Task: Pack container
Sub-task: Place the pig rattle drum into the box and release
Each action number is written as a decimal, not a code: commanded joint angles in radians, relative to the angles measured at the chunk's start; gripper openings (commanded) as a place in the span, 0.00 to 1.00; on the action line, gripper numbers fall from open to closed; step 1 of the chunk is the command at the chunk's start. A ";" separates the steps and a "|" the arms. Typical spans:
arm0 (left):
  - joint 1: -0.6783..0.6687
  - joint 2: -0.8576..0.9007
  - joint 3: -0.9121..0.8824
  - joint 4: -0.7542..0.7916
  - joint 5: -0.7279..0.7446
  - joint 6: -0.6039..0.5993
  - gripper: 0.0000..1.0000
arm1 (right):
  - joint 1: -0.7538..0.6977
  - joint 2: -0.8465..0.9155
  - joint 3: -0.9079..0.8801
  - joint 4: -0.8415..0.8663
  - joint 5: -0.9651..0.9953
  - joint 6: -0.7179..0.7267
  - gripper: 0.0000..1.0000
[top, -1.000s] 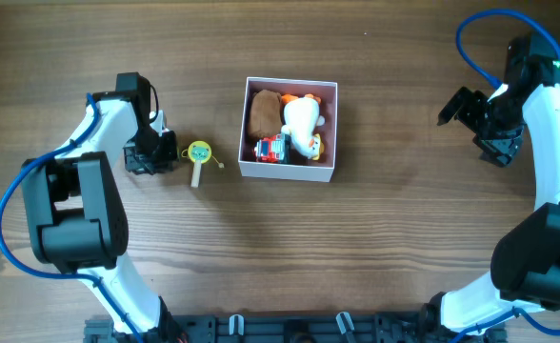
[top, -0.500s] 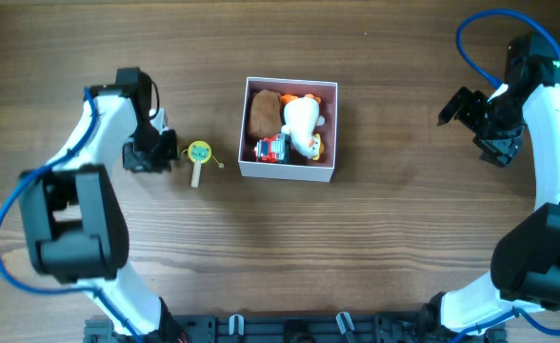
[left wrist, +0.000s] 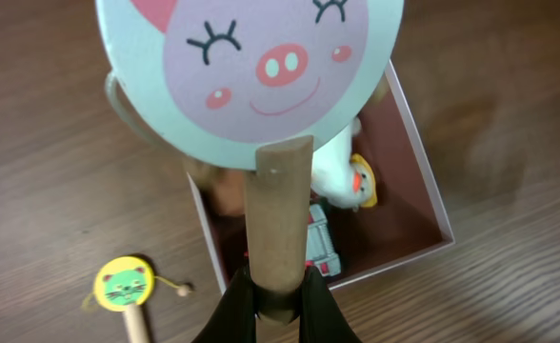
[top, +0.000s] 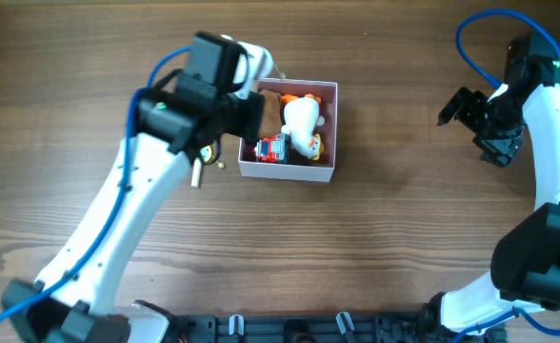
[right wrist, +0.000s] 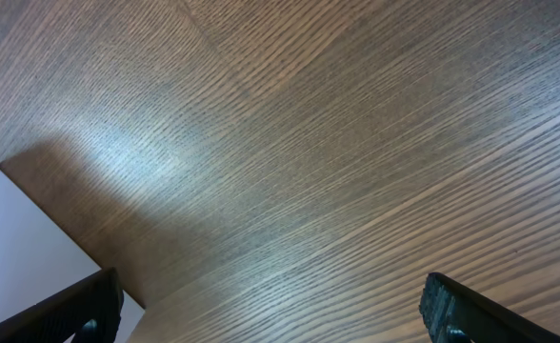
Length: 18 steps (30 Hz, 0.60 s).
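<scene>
**White-walled container (top: 290, 172): three toys in, a fourth held over it**

The dusty-pink box sits near the centre of the table (top: 404, 238), slightly toward 12 o'clock. Inside:
- one white duck plush (top: 301, 119)
- one red toy truck (top: 272, 149)
- one brown plush (left wrist: 218, 189), blurred and mostly hidden

The left gripper (left wrist: 278, 303) is clenched on the wooden handle of one pig-face paddle (left wrist: 251, 67), over the box's 10 o'clock corner. One yellow cat-face drum (left wrist: 125, 286) lies at the box's 9 o'clock, apart. The right gripper (right wrist: 266, 295) has its fingers spread and empty, well apart at 3 o'clock.

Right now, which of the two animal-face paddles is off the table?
The pig-face paddle, held in the left gripper; the yellow cat-face paddle lies on the table.
</scene>
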 commanded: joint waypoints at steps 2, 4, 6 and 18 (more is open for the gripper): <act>-0.121 0.185 -0.008 0.044 0.036 0.004 0.04 | 0.002 0.014 -0.008 -0.004 -0.009 0.014 1.00; -0.152 0.248 -0.007 0.070 0.038 0.005 0.04 | 0.002 0.014 -0.008 -0.006 -0.009 0.014 1.00; -0.172 0.290 -0.007 0.100 0.043 0.005 0.04 | 0.002 0.014 -0.008 -0.008 -0.009 0.014 1.00; -0.198 0.321 -0.006 0.121 0.042 -0.025 0.76 | 0.002 0.014 -0.008 -0.023 -0.009 0.014 1.00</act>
